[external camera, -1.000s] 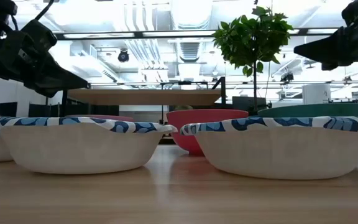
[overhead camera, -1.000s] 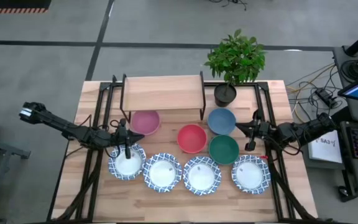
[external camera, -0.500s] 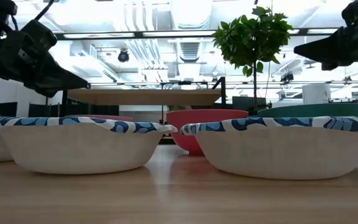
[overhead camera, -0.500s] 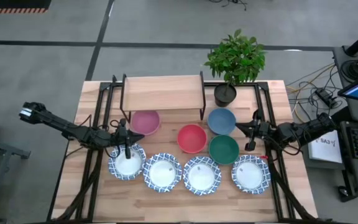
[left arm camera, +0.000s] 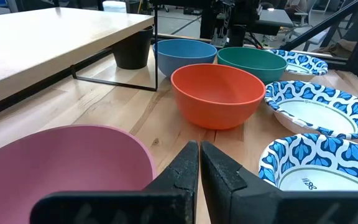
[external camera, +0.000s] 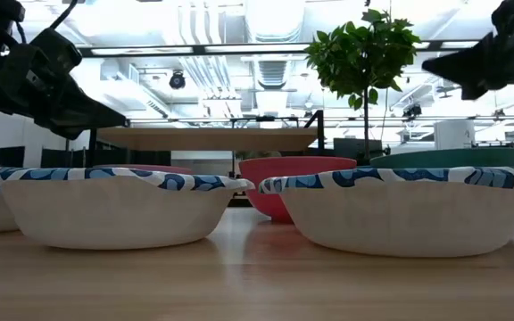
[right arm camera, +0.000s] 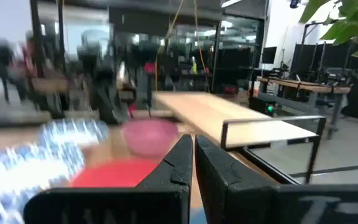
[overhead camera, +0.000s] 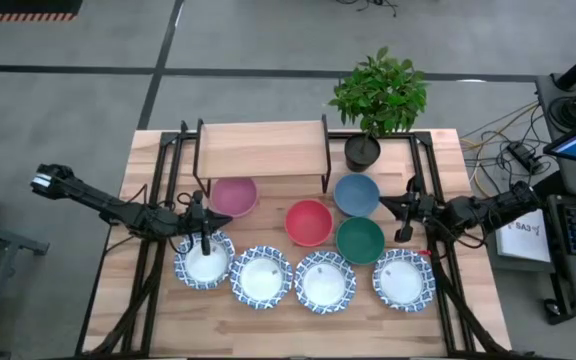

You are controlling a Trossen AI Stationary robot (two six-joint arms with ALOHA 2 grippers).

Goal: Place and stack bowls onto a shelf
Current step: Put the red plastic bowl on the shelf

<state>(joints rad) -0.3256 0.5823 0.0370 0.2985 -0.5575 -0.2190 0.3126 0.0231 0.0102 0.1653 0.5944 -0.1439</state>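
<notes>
Shelf [overhead camera: 261,148] bare, bowls on surface [overhead camera: 158,320]. My left gripper [left arm camera: 199,163], right gripper [right arm camera: 193,158] closed, empty, waiting above rows.

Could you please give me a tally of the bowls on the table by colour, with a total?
White with blue rim: 4
Pink: 1
Red: 1
Blue: 1
Green: 1
Total: 8 bowls, none on the shelf yet.

Light-wood shelf [overhead camera: 261,148] (thin metal legs), matt bowls [left arm camera: 217,93].
</notes>
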